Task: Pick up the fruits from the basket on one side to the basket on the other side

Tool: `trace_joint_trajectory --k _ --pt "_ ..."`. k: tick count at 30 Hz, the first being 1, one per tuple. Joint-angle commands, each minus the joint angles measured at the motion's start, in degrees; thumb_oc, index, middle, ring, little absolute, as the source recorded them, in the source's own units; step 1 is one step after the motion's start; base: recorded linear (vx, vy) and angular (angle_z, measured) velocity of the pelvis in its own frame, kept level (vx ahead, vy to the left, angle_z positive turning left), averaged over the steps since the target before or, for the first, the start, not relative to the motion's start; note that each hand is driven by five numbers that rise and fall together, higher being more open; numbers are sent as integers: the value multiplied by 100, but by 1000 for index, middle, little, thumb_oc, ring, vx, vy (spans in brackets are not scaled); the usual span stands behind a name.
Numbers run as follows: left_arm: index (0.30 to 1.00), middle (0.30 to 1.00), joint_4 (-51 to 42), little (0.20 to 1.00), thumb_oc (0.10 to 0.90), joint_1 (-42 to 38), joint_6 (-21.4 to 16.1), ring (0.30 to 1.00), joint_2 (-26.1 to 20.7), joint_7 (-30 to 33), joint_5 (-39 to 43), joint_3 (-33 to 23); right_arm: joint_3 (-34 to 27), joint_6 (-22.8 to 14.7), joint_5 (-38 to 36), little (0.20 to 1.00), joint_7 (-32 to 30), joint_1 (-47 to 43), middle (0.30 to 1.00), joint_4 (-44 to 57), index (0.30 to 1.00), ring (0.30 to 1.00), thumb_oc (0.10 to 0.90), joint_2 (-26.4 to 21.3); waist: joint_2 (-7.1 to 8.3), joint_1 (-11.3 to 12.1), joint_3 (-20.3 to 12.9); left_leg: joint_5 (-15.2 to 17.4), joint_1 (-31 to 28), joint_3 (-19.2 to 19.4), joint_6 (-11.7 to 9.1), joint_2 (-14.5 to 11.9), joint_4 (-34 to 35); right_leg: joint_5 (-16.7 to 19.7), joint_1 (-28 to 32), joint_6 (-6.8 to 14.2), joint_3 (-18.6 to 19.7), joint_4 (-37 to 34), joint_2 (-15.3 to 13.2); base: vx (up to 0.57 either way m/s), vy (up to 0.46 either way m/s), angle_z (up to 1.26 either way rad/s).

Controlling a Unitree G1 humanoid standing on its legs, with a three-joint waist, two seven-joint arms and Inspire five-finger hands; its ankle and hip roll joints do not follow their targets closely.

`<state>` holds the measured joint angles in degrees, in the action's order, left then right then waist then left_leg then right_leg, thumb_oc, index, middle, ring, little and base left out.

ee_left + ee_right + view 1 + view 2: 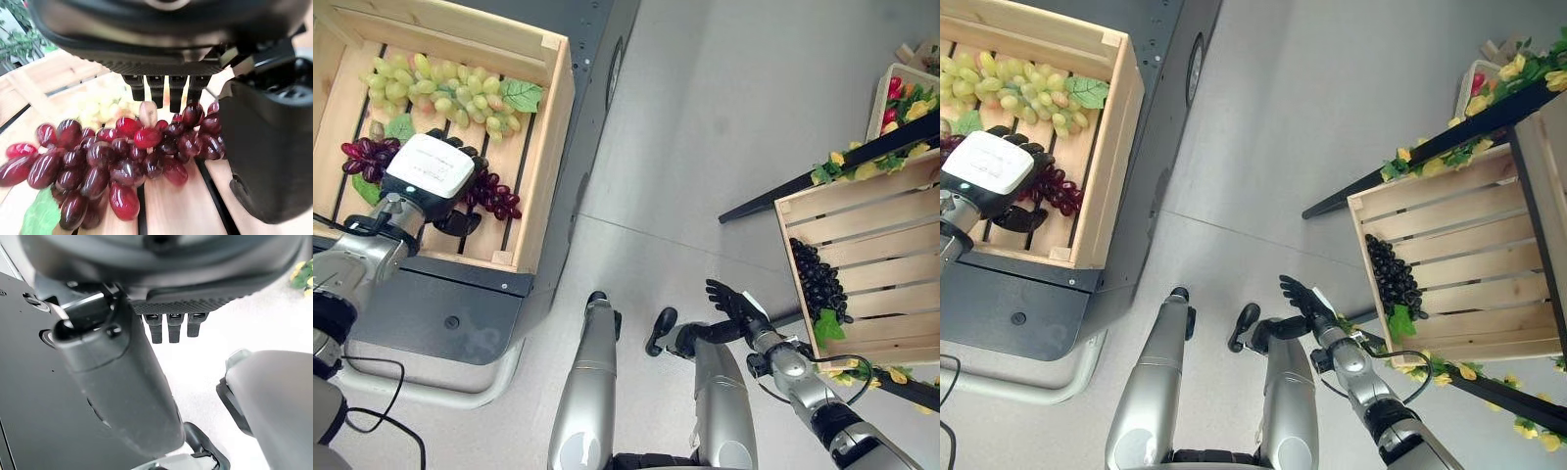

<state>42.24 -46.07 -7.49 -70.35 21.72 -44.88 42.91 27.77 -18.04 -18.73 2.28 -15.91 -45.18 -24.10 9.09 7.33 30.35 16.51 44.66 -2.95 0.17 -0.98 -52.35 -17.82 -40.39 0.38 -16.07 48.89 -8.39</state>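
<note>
Red grapes [489, 193]: I see the dark red bunch lying on the slats of the left crate [546, 147], near its front edge, partly under my left hand. In the left wrist view the bunch [122, 161] sits on the slats between the thumb and the fingers.
Left hand [431, 171]: over the red bunch, fingers nearly straight on the far side, thumb on the near side. I read it as still open over the grapes, with the bunch resting on the slats.
Green grapes [445, 90]: a pale bunch with a green leaf [521, 95] lies along the back edge of the same crate, just beyond the red bunch.
Left crate: pale wood, slatted floor, standing on a dark cart [440, 318].
Right hand [736, 302]: low over the floor [705, 147], near the right crate's front corner, fingers straight and spread, holding nothing.
Right crate [881, 255]: tilted on a dark stand, with a bunch of black grapes [818, 279] and a leaf against its left wall.
Beyond it: another box of mixed fruit [904, 103] at the far right.
</note>
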Motion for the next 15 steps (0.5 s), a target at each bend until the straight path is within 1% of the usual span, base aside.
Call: trace_joint_trajectory --k 1,4,9,12,15 --pt "900 900 228 900 800 -701 929 900 -195 -456 70 -101 -194 -606 -375 900 0 98 900 141 900 900 800 -387 -77 -28 -56 -264 -290 348 421 150 829 415 448 -34 -109 -110 121 -12 1 5" --pt "900 900 395 900 800 -802 1171 900 -126 -959 23 25 -191 -633 -457 900 -29 59 900 118 900 900 800 -377 -67 -22 -56 -272 -219 350 423 152 863 477 357 -2 -125 -93 110 -14 2 5" --pt "900 900 597 900 800 -692 1426 900 -39 -1328 40 -31 -209 -653 -494 900 -56 44 900 187 900 900 800 -380 -86 -35 -56 -269 -160 340 434 168 891 512 267 20 -120 -71 90 -3 3 1" --pt "900 900 625 900 800 -635 1481 900 -4 -1393 74 -80 -210 -708 -515 900 -39 35 900 218 900 900 800 -385 -97 -39 -56 -283 -130 344 432 171 918 536 225 29 -120 -74 85 -5 7 -1" --pt "900 900 714 900 800 -646 1357 900 34 -1338 40 -118 -199 -725 -510 900 -42 16 900 319 900 900 800 -381 -100 -44 -56 -291 -105 346 438 178 964 573 177 48 -124 -79 72 -5 1 1"
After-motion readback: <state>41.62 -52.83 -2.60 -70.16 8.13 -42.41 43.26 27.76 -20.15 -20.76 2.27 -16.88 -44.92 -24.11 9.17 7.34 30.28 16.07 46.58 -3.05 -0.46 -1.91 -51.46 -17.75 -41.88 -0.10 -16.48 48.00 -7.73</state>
